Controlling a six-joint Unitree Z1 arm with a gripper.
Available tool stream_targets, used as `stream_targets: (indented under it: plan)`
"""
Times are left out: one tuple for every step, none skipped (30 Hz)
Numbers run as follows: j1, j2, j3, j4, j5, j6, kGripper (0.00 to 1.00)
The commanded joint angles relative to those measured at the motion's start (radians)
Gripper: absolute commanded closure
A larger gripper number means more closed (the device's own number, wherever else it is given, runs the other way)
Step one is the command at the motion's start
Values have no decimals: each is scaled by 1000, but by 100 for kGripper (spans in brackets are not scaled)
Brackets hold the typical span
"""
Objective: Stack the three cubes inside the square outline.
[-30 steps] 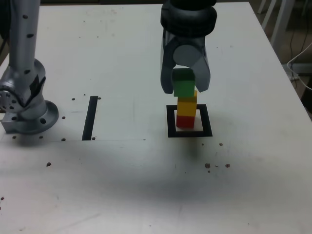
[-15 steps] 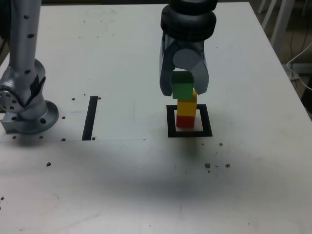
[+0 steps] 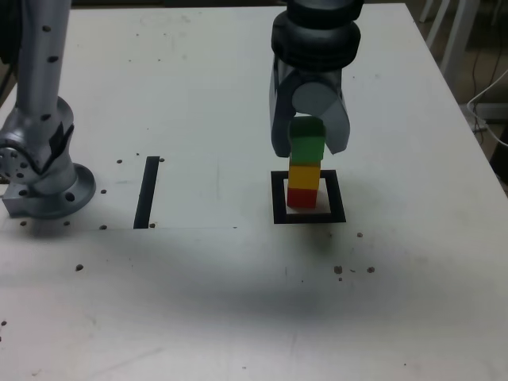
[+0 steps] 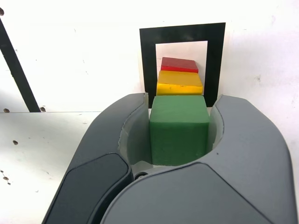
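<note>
At the exterior view's left, a speckled grey arm section (image 3: 41, 87) came down to a rounded grey base (image 3: 51, 186) on the white table (image 3: 198, 302). Just to the right of that base lay the straight black strip (image 3: 147, 192), flat and slightly slanted, with small dark marks dotted about near it.

Further right, near the middle, was the square outline (image 3: 281, 214), a thick black frame with a white centre. Inside it stood the red cube (image 3: 302, 198), and the yellow cube (image 3: 304, 176) sat on top of that; in the wrist view the two looked slightly out of line with each other. Over the yellow one was the green cube (image 3: 307, 144), pinched between the two curved grey fingers of the hand (image 3: 309, 147), one on either side of it. Whether its underside touched the yellow cube could not be told. The hand reached down from the exterior view's top edge, its dark wrist section (image 3: 316, 36) above.

Beyond the table's edge, at the exterior view's right, a thin white cable (image 3: 482, 119) curved past pale legs (image 3: 458, 44).
</note>
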Motion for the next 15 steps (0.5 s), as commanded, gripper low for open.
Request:
stream_targets:
  plan:
    - [3,3,-4,-1,0,-4,96]
    - [3,2,-3,0,0,-5,96]
    - [3,2,-3,0,-1,-6,96]
    - [3,2,-2,0,-2,-8,95]
    - [3,2,-1,1,-2,-9,94]
    - [3,2,0,1,-3,-10,94]
    - [3,1,1,2,-4,-11,93]
    - [4,1,2,2,-4,-12,92]
    - [4,1,3,3,-4,-13,91]
    - [5,1,5,4,-3,-14,91]
    - [5,0,6,5,-2,-15,90]
    - [6,-1,8,6,-1,-18,89]
    - [6,-1,9,7,1,-20,88]
    - [6,-2,11,8,3,-22,87]
    - [7,-2,13,9,6,-24,85]
